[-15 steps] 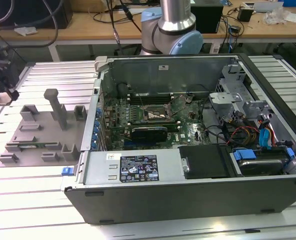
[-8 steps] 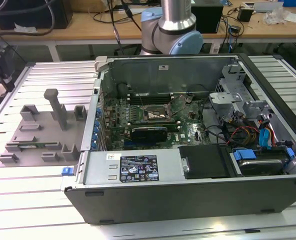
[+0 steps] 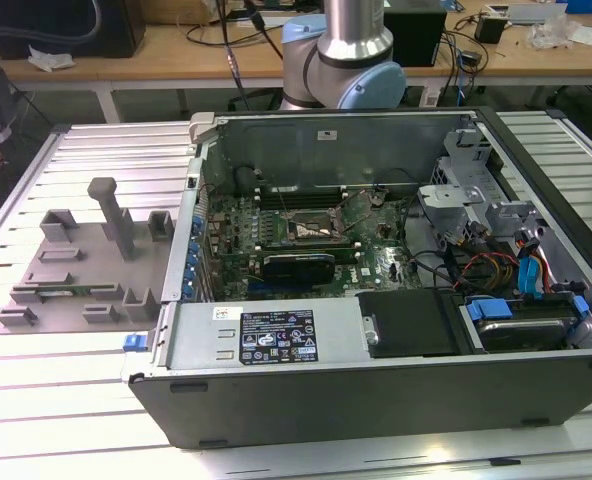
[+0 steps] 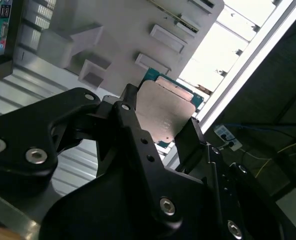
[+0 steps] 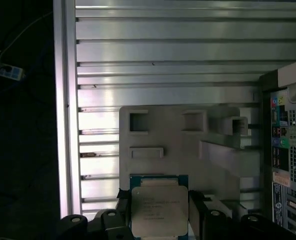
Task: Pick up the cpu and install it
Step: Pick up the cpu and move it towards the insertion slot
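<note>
Arm [image 3: 348, 55] wrist-down over the table [image 5: 163, 50]. I see the jaws clamped on the cpu [image 5: 159, 210], held over the grey tray [image 5: 178, 145] near a table edge, case [image 5: 288, 150] beside. Lid print too faint to read.

Bright room light, glare on table [image 3: 56, 400], dim surroundings

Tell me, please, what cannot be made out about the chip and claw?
- Chip, one edge: first wrist view, cut off by the picture's border.
- Chip's underside: both wrist views, turned away.
- Claw, grip faces: second wrist view, hidden against the chip.
- Socket pins: exterior view, too small.
</note>
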`<action>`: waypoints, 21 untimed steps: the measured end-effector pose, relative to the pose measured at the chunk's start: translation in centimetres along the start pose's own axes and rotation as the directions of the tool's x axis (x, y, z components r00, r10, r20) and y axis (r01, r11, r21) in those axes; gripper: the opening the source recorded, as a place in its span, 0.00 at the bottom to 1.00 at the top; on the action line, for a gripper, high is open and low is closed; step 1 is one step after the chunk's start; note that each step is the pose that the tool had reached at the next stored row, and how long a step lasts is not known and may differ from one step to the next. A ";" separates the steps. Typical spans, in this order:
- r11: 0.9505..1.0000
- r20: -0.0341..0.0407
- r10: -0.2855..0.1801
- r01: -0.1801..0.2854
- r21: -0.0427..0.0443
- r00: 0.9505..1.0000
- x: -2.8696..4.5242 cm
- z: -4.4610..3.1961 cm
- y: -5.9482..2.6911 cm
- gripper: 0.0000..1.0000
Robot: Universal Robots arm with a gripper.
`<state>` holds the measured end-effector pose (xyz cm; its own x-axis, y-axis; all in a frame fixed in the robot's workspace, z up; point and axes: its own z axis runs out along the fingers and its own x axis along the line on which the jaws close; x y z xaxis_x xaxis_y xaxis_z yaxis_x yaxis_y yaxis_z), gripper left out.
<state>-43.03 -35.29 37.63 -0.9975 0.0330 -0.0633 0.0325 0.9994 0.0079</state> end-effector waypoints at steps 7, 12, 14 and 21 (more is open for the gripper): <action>1.000 0.000 0.000 0.000 0.000 1.000 -0.14 -2.29 0.22 0.55; 1.000 0.000 0.000 0.000 0.000 1.000 -0.27 -4.39 0.39 0.55; 1.000 0.000 0.000 0.000 0.000 1.000 -0.30 -4.98 0.44 0.55; 1.000 0.000 0.000 0.000 0.000 1.000 -1.09 -5.02 0.46 0.55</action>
<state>-42.25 -34.90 42.72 -0.9975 0.0329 -0.0633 0.0325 0.9994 0.0075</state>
